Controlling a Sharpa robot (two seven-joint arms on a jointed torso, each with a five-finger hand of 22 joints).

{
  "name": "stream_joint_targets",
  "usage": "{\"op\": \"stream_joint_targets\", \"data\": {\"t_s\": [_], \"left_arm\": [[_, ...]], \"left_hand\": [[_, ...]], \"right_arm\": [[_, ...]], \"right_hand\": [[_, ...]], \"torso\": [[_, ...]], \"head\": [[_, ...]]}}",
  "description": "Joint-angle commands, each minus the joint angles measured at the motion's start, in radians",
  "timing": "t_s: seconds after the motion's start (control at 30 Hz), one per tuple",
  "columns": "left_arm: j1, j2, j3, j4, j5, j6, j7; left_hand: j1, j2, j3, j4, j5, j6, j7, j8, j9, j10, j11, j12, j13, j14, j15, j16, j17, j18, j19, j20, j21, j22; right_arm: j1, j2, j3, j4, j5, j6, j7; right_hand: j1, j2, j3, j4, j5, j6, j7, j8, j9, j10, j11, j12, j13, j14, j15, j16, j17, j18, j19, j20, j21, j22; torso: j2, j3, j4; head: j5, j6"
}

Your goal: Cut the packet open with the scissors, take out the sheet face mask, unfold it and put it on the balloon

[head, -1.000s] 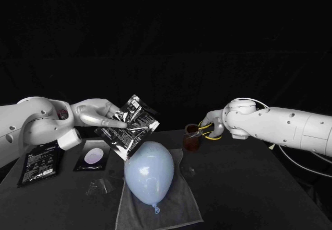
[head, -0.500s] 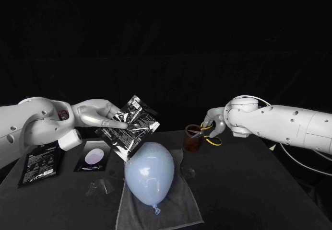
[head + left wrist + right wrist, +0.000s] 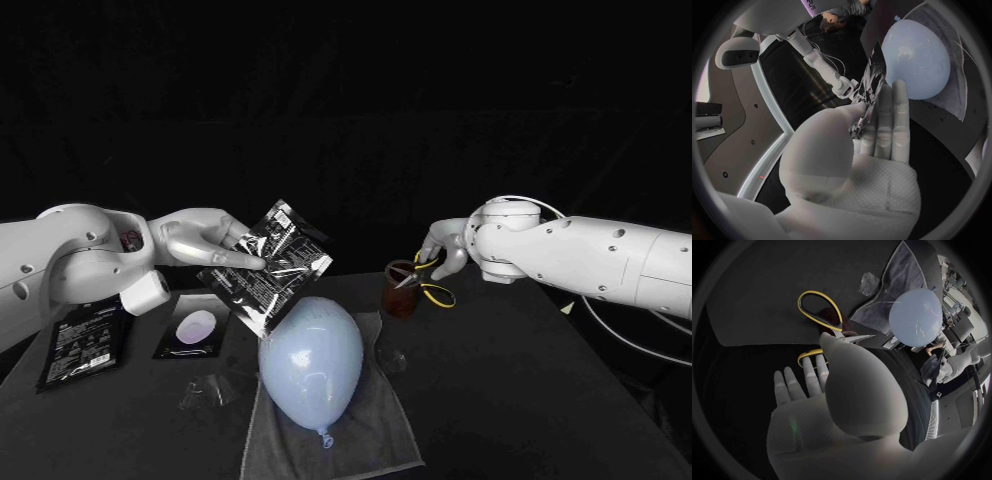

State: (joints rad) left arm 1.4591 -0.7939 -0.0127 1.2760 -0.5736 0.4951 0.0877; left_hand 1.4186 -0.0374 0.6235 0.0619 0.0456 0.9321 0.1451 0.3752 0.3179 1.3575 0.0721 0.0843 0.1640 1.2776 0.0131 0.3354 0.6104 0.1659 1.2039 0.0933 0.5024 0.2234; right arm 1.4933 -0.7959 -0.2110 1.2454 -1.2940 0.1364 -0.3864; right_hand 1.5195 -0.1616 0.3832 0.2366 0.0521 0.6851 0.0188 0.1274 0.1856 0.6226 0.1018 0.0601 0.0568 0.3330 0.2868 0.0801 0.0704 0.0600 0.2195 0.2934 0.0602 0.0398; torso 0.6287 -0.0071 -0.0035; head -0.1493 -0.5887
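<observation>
My left hand [image 3: 202,240] pinches a black printed packet [image 3: 271,262] and holds it upright, just above and behind the pale blue balloon [image 3: 310,358]. The balloon lies on a grey towel [image 3: 382,430]. In the left wrist view the packet [image 3: 873,85] sits between thumb and fingers [image 3: 892,125], with the balloon [image 3: 914,60] beyond. My right hand [image 3: 444,252] holds the yellow-handled scissors [image 3: 434,291] above a brown cup [image 3: 400,289]. In the right wrist view the thumb presses near the pivot of the scissors [image 3: 820,310], with one handle loop at the fingertips and the other hanging free.
A flat black packet [image 3: 87,342] and a dark card with a pale oval [image 3: 195,328] lie at the table's left. Clear plastic scraps [image 3: 209,390] lie beside the towel. The right wrist view shows the balloon [image 3: 917,317] and towel [image 3: 901,270] too.
My right hand has lifted a little and drawn slightly to the right with the scissors; their yellow handles now hang lower beside the cup. The left hand and packet have stayed put.
</observation>
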Motion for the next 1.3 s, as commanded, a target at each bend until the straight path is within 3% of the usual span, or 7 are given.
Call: {"op": "stream_joint_targets", "data": {"t_s": [0.03, 0.43, 0.7, 0.9, 1.17, 1.3], "left_arm": [[0.001, 0.001, 0.001, 0.0, 0.011, 0.016, 0.005], [0.001, 0.002, 0.001, 0.0, 0.011, 0.017, 0.005], [0.001, 0.002, 0.001, 0.001, 0.011, 0.018, 0.005], [0.001, 0.0, 0.001, 0.001, 0.011, 0.017, 0.004], [0.001, 0.001, 0.001, 0.002, 0.011, 0.018, 0.004], [0.001, 0.001, 0.001, 0.002, 0.011, 0.017, 0.004]], "left_hand": [[0.006, 0.008, 0.006, 0.003, 0.003, 0.008, 0.0, 0.003, 0.199, 0.007, -0.002, -0.005, 0.001, 0.0, -0.004, -0.002, 0.001, 0.013, -0.005, -0.001, 0.003, 0.001], [0.006, 0.008, 0.006, 0.003, 0.003, 0.008, 0.0, 0.003, 0.199, 0.007, -0.002, -0.005, 0.001, 0.0, -0.004, -0.002, 0.001, 0.013, -0.005, -0.001, 0.003, 0.001], [0.006, 0.008, 0.006, 0.003, 0.003, 0.008, 0.0, 0.003, 0.199, 0.007, -0.002, -0.005, 0.001, 0.0, -0.004, -0.002, 0.001, 0.013, -0.005, -0.001, 0.003, 0.001], [0.006, 0.008, 0.006, 0.003, 0.003, 0.008, 0.0, 0.003, 0.199, 0.007, -0.002, -0.005, 0.001, 0.0, -0.004, -0.002, 0.001, 0.013, -0.005, -0.001, 0.003, 0.001], [0.006, 0.008, 0.006, 0.003, 0.003, 0.008, 0.0, 0.003, 0.199, 0.007, -0.002, -0.005, 0.001, 0.0, -0.004, -0.002, 0.001, 0.013, -0.005, -0.001, 0.003, 0.001], [0.006, 0.008, 0.006, 0.003, 0.003, 0.008, 0.0, 0.003, 0.199, 0.007, -0.002, -0.005, 0.001, 0.0, -0.004, -0.002, 0.001, 0.013, -0.005, -0.001, 0.003, 0.001]], "right_arm": [[0.002, 0.0, 0.001, 0.002, -0.011, -0.026, 0.01], [0.003, 0.006, 0.002, 0.001, -0.016, -0.02, 0.009], [0.003, 0.02, 0.002, -0.006, -0.011, -0.01, 0.005], [0.003, 0.026, 0.002, -0.008, -0.009, -0.011, -0.001], [0.003, 0.037, 0.002, -0.01, -0.008, -0.008, -0.012], [0.004, 0.044, 0.002, -0.014, -0.008, 0.0, -0.018]], "right_hand": [[-0.011, 0.002, 0.007, -0.002, -0.004, 0.008, 0.001, 0.007, 0.002, 0.013, 0.003, 0.003, 0.0, 0.011, -0.001, 0.005, 0.002, 0.012, 0.01, 0.0, 0.005, 0.001], [-0.021, 0.008, 0.031, -0.023, -0.004, 0.025, 0.011, 0.011, 0.005, 0.085, 0.0, 0.008, 0.004, 0.031, -0.003, 0.009, 0.005, 0.014, 0.029, 0.0, 0.01, 0.002], [-0.034, 0.004, 0.051, -0.049, -0.004, -0.039, 0.01, -0.011, -0.012, 0.01, 0.001, -0.009, -0.004, 0.024, -0.003, 0.003, 0.001, 0.014, 0.039, -0.001, 0.012, 0.002], [-0.043, 0.007, 0.061, -0.059, -0.003, -0.072, 0.01, -0.022, -0.021, 0.01, 0.003, -0.007, -0.003, 0.029, -0.003, 0.002, 0.001, 0.015, 0.051, -0.001, 0.015, 0.003], [-0.092, 0.01, 0.108, -0.111, 0.018, -0.133, -0.003, -0.049, -0.046, 0.197, 0.0, 0.01, 0.008, 0.108, -0.013, 0.017, 0.008, 0.024, 0.107, -0.003, 0.032, 0.007], [-0.113, 0.006, 0.136, -0.137, 0.036, -0.156, -0.003, -0.058, -0.056, 0.244, 0.0, 0.01, 0.008, 0.135, -0.017, 0.02, 0.008, 0.027, 0.116, -0.002, 0.033, 0.007]], "torso": [[0.0, -0.0002, 0.0], [0.0, -0.0002, 0.0], [0.0, -0.0009, 0.0005], [0.0, -0.0006, 0.0005], [0.0, -0.0006, 0.0001], [0.0, -0.0007, -0.0001]], "head": [[0.0, -0.001], [-0.001, 0.0], [-0.002, 0.002], [0.001, 0.003], [0.002, 0.005], [0.002, 0.006]]}}
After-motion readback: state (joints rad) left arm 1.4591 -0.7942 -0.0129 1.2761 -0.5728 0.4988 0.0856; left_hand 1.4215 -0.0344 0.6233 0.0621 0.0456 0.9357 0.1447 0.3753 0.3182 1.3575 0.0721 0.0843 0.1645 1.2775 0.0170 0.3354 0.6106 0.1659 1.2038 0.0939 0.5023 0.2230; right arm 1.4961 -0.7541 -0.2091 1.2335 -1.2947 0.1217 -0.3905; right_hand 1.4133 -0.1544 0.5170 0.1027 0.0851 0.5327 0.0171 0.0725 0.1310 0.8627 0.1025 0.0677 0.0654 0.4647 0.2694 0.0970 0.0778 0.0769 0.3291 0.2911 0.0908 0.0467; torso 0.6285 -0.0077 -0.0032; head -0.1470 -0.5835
